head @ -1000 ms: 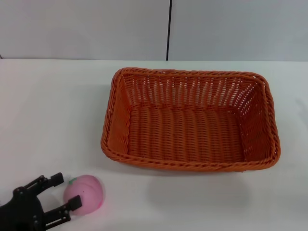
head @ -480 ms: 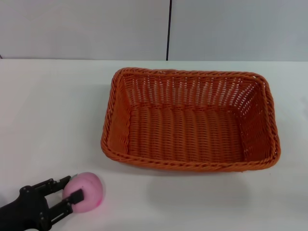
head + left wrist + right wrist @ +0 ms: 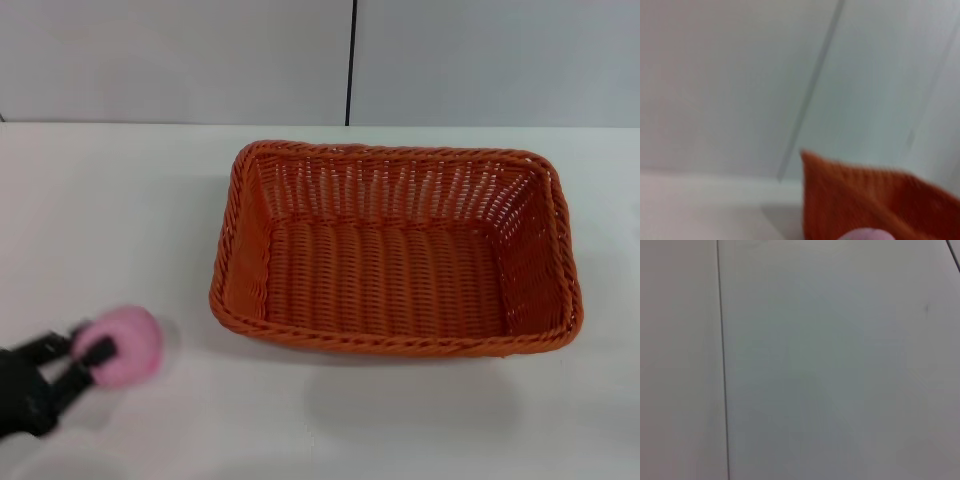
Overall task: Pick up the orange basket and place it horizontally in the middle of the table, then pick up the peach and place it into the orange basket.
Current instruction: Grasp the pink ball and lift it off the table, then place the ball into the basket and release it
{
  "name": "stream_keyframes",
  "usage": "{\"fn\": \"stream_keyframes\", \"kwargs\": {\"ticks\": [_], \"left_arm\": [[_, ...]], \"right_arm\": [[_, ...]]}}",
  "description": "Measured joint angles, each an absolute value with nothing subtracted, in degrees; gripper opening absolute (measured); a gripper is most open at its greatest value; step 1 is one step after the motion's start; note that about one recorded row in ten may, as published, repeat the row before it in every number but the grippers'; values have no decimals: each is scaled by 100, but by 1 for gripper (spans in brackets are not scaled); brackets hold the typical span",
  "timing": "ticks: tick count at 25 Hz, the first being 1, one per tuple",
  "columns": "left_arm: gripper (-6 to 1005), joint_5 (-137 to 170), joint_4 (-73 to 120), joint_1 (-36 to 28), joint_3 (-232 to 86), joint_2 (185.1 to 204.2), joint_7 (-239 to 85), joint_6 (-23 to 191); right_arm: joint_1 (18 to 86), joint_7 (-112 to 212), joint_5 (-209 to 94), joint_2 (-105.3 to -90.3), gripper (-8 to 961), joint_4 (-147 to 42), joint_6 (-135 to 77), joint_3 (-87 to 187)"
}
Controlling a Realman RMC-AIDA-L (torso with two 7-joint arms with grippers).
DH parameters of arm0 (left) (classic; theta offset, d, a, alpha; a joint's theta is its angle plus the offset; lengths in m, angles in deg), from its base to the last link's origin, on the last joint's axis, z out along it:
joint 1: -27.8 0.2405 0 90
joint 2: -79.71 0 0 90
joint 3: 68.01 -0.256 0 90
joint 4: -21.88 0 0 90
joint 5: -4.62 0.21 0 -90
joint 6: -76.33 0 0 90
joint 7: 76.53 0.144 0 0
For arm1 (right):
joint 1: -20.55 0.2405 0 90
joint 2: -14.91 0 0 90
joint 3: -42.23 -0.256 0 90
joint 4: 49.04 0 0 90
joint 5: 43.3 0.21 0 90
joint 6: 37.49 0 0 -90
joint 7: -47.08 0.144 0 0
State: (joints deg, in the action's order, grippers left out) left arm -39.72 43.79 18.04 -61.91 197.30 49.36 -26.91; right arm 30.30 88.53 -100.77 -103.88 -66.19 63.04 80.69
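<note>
nearest the robot, at the front left of the white table (image 3: 120,200), the left gripper (image 3: 85,352) has its black fingers closed around the peach (image 3: 128,345), a round, soft pink ball blurred in the head view. farther back and to the right sits the orange basket (image 3: 395,250), rectangular woven wicker with flared slatted sides and a braided rim, lying lengthwise across the table's middle, empty.
</note>
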Motion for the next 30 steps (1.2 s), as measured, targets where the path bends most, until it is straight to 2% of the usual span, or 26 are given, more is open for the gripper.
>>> {"fn": "stream_keyframes", "kwargs": {"ticks": [5, 9, 17, 21, 26, 30], "left_arm": [[310, -3983, 4394, 1598, -5316, 19674, 4933, -3400], [276, -3975, 4248, 1133, -5258, 19775, 4967, -3648], [203, -3906, 2656, 89, -5912, 19824, 5529, -2743], [156, -3906, 2433, -20, -6022, 19827, 5692, -2496], [149, -3927, 1621, -142, -6073, 19835, 6121, -1359], [228, -3914, 1481, -116, -6057, 19836, 6118, -1118]], "right_arm": [[3034, 8847, -10077, -10386, 492, -6608, 6304, 8035], [3066, 8846, -10077, -10383, 492, -6608, 6304, 8036], [3108, 8842, -10077, -10383, 492, -6609, 6292, 8014], [3108, 8840, -10077, -10383, 493, -6609, 6290, 7976], [3087, 8840, -10077, -10383, 493, -6603, 6288, 7967], [3097, 8839, -10077, -10383, 493, -6601, 6233, 7967]]}}
